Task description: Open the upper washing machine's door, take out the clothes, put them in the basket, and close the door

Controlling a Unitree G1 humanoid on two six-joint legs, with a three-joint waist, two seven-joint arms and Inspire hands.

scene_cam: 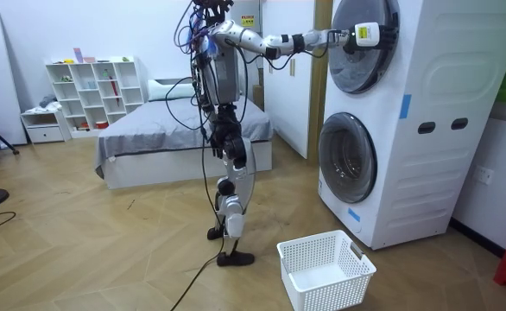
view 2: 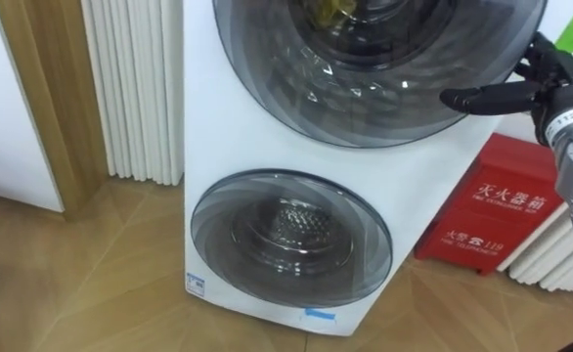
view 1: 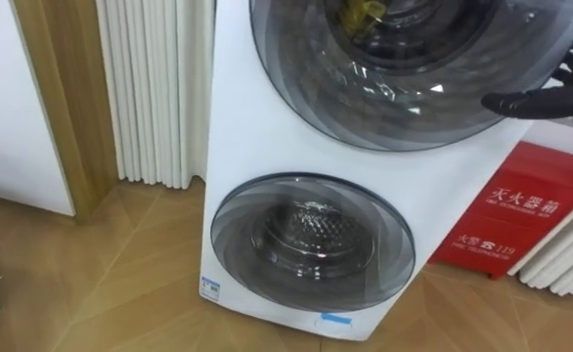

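**At the upper drum door: right hand on the rim, clothes inside**

Before the tall white stacked washing machine (scene_cam: 426, 130) I stand upright on the pale wooden floor (view 1: 101, 284), with my right arm stretched out level to its upper half. My right hand (view 2: 550, 93) rests against the right edge of the upper round smoked-glass door (view 1: 404, 88). I cannot tell whether it grasps the rim or merely touches it.

The door appears closed against the machine's front. Through its glass, at the left of the drum opening, a yellowish crumpled piece of clothing (view 1: 360, 12) is visible inside the machine.

The lower round smoked-glass door (view 1: 311, 240) is also closed, and behind it I see only the perforated metal drum.

A white plastic lattice laundry basket (scene_cam: 335, 294) sits on the floor near my feet, close to the machine's base but apart from it. A red box with white lettering (view 1: 536, 210) stands on the floor to the machine's right. A grey-covered bed (scene_cam: 167, 130) lies behind me.
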